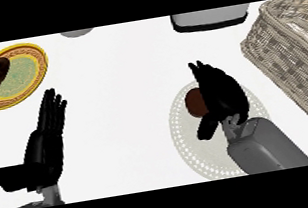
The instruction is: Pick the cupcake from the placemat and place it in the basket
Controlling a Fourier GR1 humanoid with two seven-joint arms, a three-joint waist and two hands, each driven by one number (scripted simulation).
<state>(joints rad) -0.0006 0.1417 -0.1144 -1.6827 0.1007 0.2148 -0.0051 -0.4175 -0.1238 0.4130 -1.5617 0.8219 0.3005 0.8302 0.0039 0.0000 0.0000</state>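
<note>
The grasp step was in hand: at centre frame, the right hand point(218, 97) curled round the brown cupcake point(194, 102) on the pale round placemat point(186, 139). Next came lifting it rightward into the woven wicker basket point(296, 60). The left hand point(43, 138) rested open, lower left.

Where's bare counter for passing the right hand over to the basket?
Bare white counter lies between the black right hand and the woven wicker basket, and across the middle, from the yellow-rimmed plate to the round pale placemat. It is crowded on the placemat, where the hand covers the brown cupcake.
</note>
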